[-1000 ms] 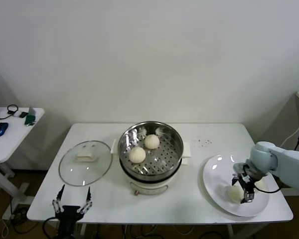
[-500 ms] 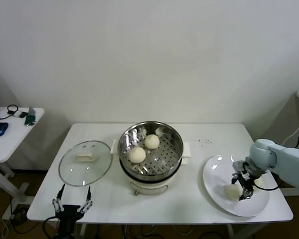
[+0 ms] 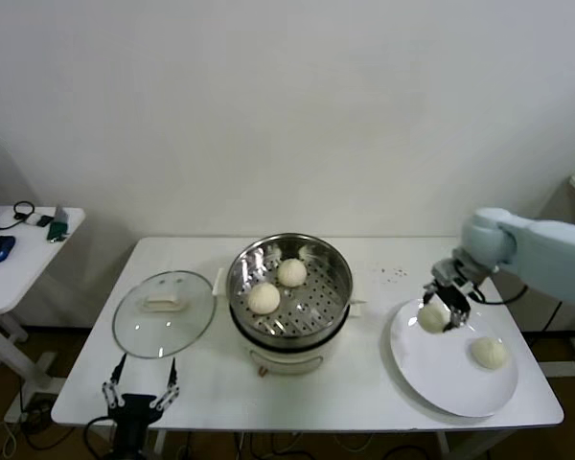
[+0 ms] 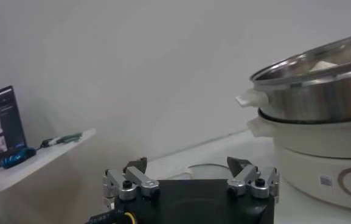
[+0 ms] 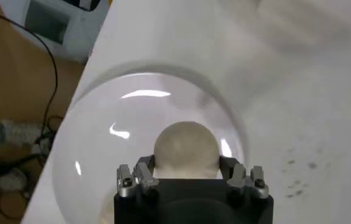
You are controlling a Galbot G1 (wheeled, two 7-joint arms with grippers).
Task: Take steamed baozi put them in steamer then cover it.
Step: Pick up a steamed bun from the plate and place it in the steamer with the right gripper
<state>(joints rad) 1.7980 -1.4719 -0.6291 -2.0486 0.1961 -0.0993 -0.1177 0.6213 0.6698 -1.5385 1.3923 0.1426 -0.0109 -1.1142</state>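
The right pincer [image 3: 443,311] pinches a baozi [image 3: 433,317], lifted above the far edge of the white plate [image 3: 441,379]. The steamer [image 3: 290,287], already holding two buns, lies to this pincer's left across the bench [image 3: 383,388]. The left pincer [image 3: 139,396] hangs spread and idle, farther from the load.
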